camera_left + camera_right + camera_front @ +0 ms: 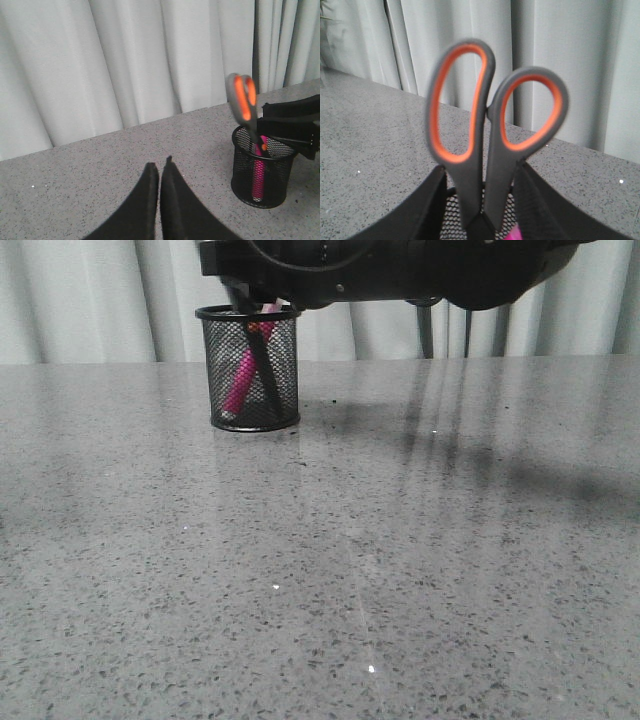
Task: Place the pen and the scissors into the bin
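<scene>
Right wrist view: right gripper (482, 210) jaws opening around scissors (492, 125) below the orange-lined loops, blades down inside bin (248, 368). Pen (240, 380) leaning inside bin, near far edge of worktop (400, 560), left of centre. Left gripper (160, 172) jaws closed, empty. No writing legible.

a grey speckled desk (400, 570) fills the front view, glossy, with pale streaks of reflected light. behind its far edge hangs a pleated whitish curtain (90, 300), falling in vertical folds.
</scene>
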Controlling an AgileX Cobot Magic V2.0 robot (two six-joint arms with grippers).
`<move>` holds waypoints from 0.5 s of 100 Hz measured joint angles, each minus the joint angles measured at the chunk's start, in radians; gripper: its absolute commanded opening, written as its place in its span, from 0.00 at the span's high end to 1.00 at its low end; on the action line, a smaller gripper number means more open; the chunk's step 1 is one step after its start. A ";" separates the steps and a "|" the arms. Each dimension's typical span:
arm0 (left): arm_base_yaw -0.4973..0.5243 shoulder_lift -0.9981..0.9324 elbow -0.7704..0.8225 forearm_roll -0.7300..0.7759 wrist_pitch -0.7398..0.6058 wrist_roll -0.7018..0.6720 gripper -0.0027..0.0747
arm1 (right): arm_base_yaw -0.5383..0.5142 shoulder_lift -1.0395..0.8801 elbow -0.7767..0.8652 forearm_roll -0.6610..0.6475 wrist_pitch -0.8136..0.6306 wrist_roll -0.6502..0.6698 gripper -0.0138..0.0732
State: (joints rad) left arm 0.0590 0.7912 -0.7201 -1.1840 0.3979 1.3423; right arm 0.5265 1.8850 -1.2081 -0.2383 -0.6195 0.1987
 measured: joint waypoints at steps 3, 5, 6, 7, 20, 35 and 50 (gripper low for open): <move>0.000 0.000 0.000 0.000 0.000 0.000 0.99 | 0.000 0.000 0.000 0.000 0.000 0.000 0.48; 0.000 0.000 0.000 0.000 0.000 0.000 0.99 | 0.000 0.000 0.000 0.000 0.000 0.000 0.48; 0.000 0.000 0.000 0.000 0.000 0.000 0.99 | 0.000 0.000 0.000 0.000 0.000 0.000 0.48; 0.000 0.000 0.000 0.000 0.000 0.000 0.99 | 0.000 0.000 0.000 0.000 0.000 0.000 0.48; 0.000 0.000 0.000 0.000 0.000 0.000 0.99 | 0.000 0.000 0.000 0.000 -0.006 0.000 0.49; 0.000 0.000 0.000 0.000 0.000 0.000 0.99 | 0.000 -0.012 0.000 0.000 -0.016 0.000 0.49; 0.000 0.000 0.000 0.000 0.000 0.000 0.99 | -0.013 -0.080 0.013 0.000 -0.023 0.000 0.49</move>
State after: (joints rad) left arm 0.0590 0.7912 -0.7201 -1.1840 0.3979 1.3423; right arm 0.5132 1.8055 -1.1954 -0.2383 -0.6423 0.1987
